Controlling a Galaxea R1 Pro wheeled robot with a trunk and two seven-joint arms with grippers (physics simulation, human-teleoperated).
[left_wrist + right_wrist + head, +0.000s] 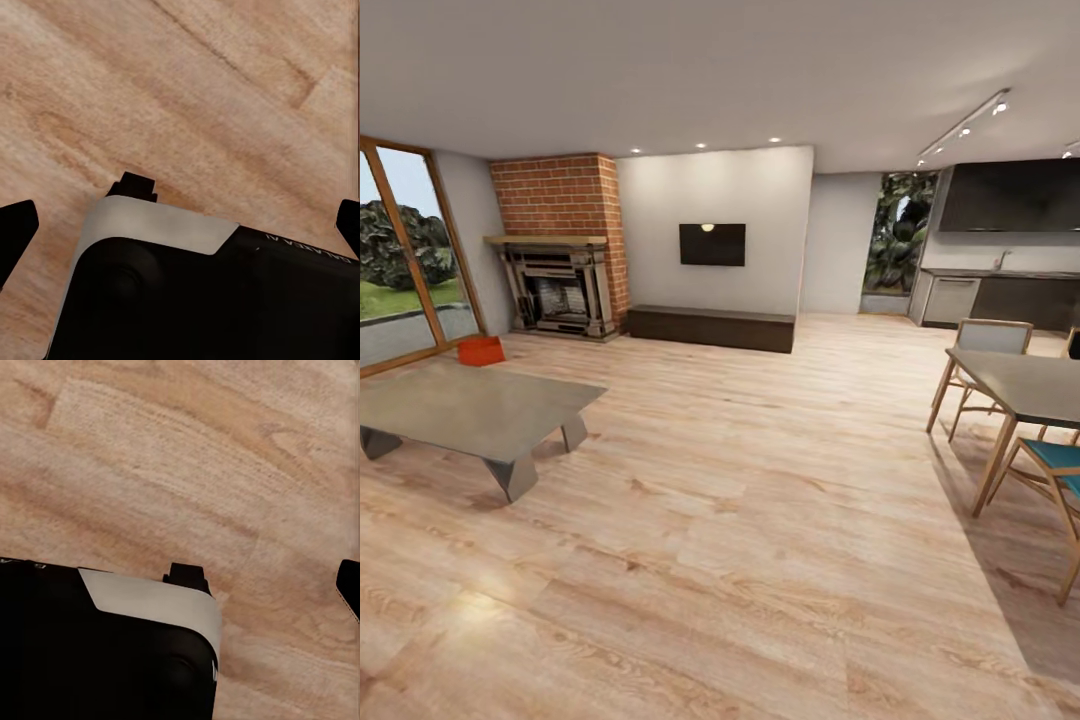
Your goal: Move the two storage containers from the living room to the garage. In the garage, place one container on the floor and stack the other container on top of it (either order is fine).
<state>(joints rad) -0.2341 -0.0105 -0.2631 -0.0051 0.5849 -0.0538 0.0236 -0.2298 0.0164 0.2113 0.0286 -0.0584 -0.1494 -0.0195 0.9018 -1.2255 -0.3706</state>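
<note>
Orange-red storage container (481,350) far off ahead-left, on the plank floor (760,520) between coffee table (470,412) and fireplace (560,285). Nearer the left arm's side. Well out of reach. Finger states: both open.

Orange-red storage container (481,350) — red-brick fireplace (560,245) — light wood-plank flooring (760,520).

Coffee tbl (470,408), fireplace (558,285), TV (712,244).
</note>
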